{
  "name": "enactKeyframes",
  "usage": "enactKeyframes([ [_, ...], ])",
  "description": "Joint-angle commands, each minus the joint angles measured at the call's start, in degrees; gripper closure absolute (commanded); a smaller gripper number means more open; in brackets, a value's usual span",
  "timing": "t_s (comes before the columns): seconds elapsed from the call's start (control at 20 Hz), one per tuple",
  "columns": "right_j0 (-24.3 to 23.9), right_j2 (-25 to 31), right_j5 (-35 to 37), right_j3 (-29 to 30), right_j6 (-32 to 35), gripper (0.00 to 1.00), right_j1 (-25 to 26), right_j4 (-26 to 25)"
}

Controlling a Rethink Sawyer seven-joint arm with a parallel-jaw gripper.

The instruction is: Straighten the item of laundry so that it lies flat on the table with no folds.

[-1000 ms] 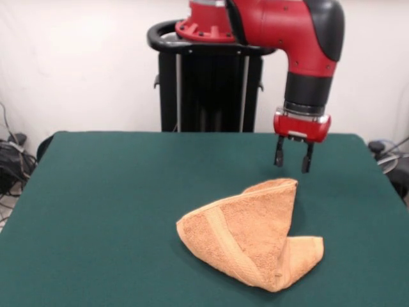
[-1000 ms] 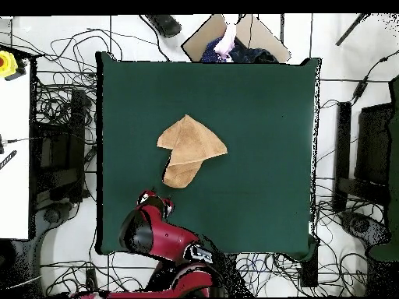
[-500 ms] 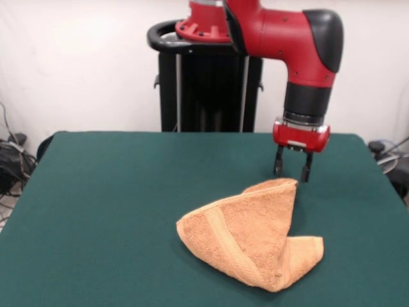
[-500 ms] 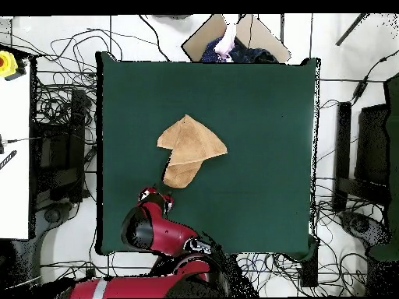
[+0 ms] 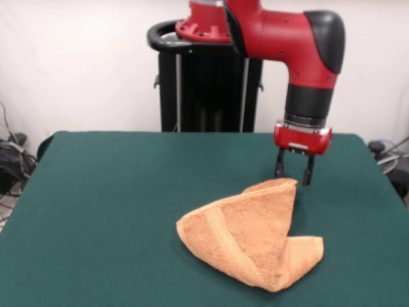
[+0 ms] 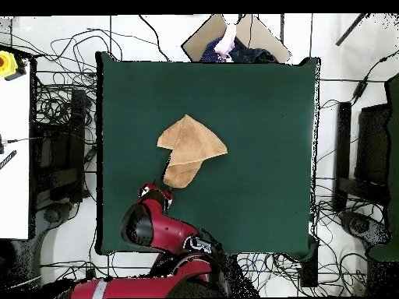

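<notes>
The item of laundry (image 5: 252, 233) is a peach-tan terry towel, folded over itself into a rough triangle with a woven band along its left edge. It rests on the dark green table (image 5: 115, 204). From overhead the towel (image 6: 189, 149) sits left of the table's (image 6: 257, 124) middle. My gripper (image 5: 293, 178) hangs open just behind the towel's far pointed corner, fingertips close to the cloth and holding nothing. In the overhead view the arm's red wrist (image 6: 153, 196) covers the fingers, right beside the towel's nearest end.
Cables lie on the floor around the table in the overhead view. A pile of cloths shows at the table's far edge there, on a brown cardboard piece (image 6: 249, 33). A white surface (image 6: 14, 148) stands at the left.
The gripper has come down and shifted slightly toward the towel's far corner over the last second. The towel has not moved.
</notes>
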Motion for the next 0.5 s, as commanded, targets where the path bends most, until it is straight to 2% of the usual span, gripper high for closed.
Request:
enactKeyframes([
  [0.05,0.8,3.6,2.0,-6.9,15.0,0.0,-2.5,6.5],
  [0.5,2.4,1.4,10.0,-7.2,10.6,0.0,-6.2,10.5],
])
